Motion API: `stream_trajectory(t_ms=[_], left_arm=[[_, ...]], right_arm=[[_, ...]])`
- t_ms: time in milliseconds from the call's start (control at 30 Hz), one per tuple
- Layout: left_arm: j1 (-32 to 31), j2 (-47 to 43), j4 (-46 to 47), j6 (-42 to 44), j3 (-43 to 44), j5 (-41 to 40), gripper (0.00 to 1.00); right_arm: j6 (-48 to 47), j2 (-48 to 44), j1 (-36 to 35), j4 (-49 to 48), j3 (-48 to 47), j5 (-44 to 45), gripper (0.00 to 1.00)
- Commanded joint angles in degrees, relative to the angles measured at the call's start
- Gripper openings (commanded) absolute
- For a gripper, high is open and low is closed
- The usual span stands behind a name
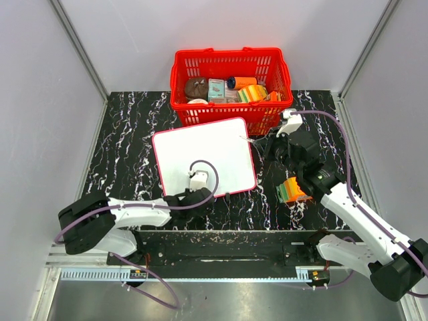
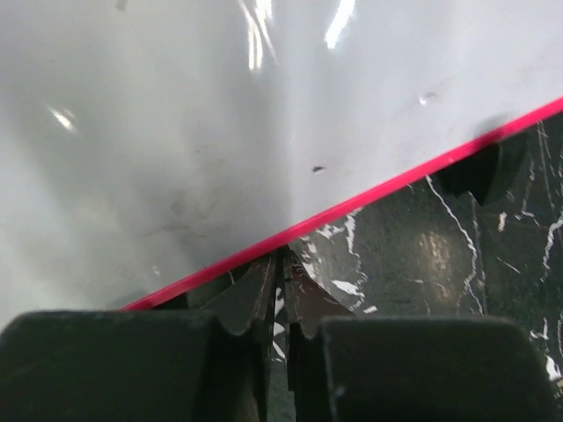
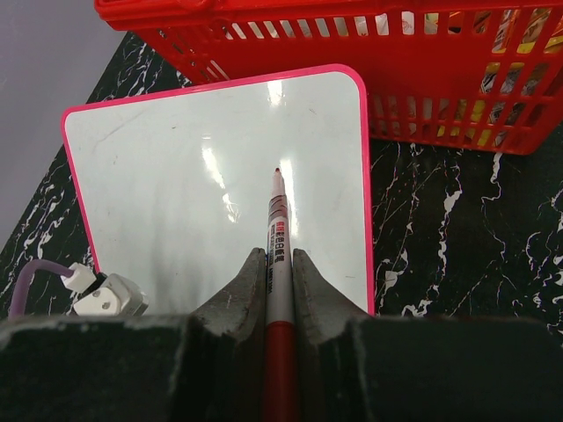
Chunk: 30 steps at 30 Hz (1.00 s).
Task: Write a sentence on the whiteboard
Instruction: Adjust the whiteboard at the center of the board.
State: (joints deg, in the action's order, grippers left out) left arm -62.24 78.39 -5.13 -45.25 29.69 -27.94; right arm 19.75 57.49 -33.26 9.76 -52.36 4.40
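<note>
The whiteboard (image 1: 200,150) lies flat on the black marble table, in front of the red basket. Its white face (image 3: 176,176) is bare; no sentence shows on it. My right gripper (image 3: 279,255) is shut on a slim red-and-white marker (image 3: 277,211), which points out over the board's right half. The marker tip is well above the surface; it does not touch. In the top view that gripper (image 1: 264,144) sits just off the board's right edge. My left gripper (image 2: 283,259) is shut, its tips against the board's red rim (image 2: 378,189) at the near edge (image 1: 210,192).
The red basket (image 1: 227,52), holding several packaged items, stands right behind the board. A small orange and green object (image 1: 292,190) lies on the table under my right forearm. Grey walls close in both sides.
</note>
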Motion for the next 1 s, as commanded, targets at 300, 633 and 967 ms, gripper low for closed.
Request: stream_trajectory(t_ms=[300, 633, 967], left_arm=[[-7.46, 4.13, -0.41, 1.05, 8.01, 5.53, 0.66], [-7.99, -1.11, -9.37, 5.43, 15.13, 0.09, 0.87], [6.04, -14.83, -8.68, 15.54, 16.11, 14.38, 0.99]], right_arm=[[-0.41, -1.16, 0.3, -1.14, -0.03, -0.18, 0.0], [-0.76, -1.6, 0.3, -1.15, 0.15, -0.45, 0.0], [-0.94, -1.16, 0.3, -1.67, 0.24, -2.03, 0.0]])
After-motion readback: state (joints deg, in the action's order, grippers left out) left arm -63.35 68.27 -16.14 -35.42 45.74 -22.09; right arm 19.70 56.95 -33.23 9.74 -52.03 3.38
